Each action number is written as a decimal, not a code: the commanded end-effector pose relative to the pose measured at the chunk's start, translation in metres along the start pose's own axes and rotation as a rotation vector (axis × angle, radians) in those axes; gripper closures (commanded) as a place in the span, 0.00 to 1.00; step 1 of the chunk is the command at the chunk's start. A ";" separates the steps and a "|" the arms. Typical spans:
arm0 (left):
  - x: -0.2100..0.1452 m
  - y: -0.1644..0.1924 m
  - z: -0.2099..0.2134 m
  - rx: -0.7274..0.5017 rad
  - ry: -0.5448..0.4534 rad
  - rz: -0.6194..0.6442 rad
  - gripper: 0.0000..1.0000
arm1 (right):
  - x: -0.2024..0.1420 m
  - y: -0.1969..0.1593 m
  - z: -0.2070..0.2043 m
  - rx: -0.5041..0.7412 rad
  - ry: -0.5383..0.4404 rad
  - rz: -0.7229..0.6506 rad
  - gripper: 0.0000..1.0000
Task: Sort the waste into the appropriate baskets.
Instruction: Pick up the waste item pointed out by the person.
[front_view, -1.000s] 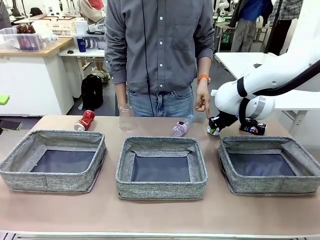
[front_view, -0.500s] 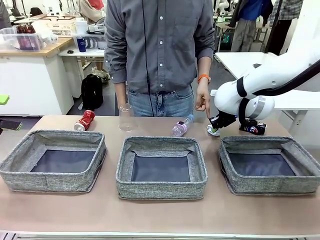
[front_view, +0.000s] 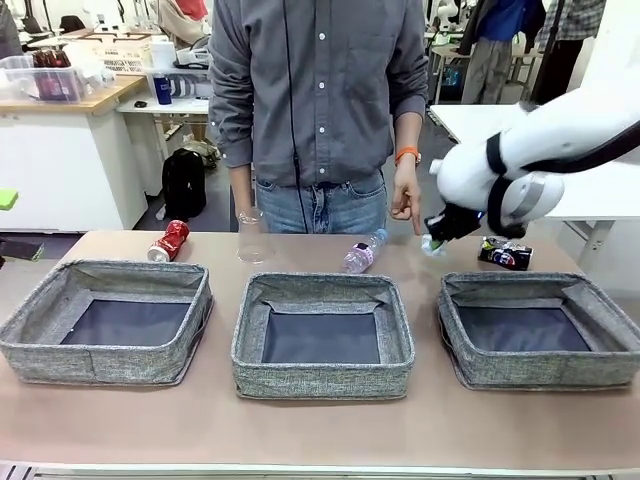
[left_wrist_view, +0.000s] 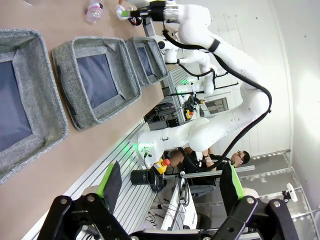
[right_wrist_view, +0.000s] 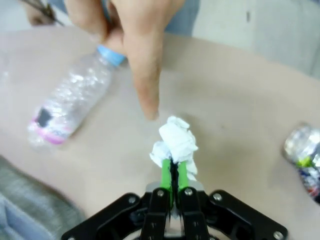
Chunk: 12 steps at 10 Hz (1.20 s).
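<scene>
Note that the right gripper (front_view: 432, 241), clenched on the crumpled white paper ball (right_wrist_view: 176, 141), has raised it off the table (front_view: 320, 430) at centre right, leaving transfer to one of the grey woven fabric baskets (front_view: 322, 378) outstanding.

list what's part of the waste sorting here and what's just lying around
Job: paper ball in right gripper, bottle, clear cup, red can, dark can, grey baskets.
Lying about: black backpack, blue cup, clear storage box.

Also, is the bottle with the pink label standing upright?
No, the bottle lies on its side on the table, beyond the middle basket.
</scene>
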<state>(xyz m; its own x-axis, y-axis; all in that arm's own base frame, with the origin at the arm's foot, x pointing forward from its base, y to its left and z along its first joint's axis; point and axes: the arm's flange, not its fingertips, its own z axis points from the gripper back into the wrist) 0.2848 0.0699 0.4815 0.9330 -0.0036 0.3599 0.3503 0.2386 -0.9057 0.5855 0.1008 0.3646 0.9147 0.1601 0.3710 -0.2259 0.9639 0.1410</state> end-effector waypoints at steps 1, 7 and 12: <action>-0.001 -0.002 0.001 -0.020 -0.007 -0.019 0.00 | -0.007 0.024 0.091 -0.100 0.135 -0.183 1.00; -0.001 -0.002 0.001 -0.020 -0.007 -0.019 0.00 | -0.045 0.160 0.267 -0.255 0.267 -0.321 1.00; -0.001 -0.002 0.001 -0.020 -0.007 -0.019 0.00 | -0.055 0.176 0.278 -0.245 0.264 -0.278 1.00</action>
<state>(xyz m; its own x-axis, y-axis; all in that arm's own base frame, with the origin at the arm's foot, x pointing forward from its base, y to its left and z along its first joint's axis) 0.2846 0.0699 0.4818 0.9327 -0.0039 0.3607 0.3511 0.2386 -0.9054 0.4018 0.2076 0.6289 0.9902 -0.0900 0.1067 0.0912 0.9958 -0.0057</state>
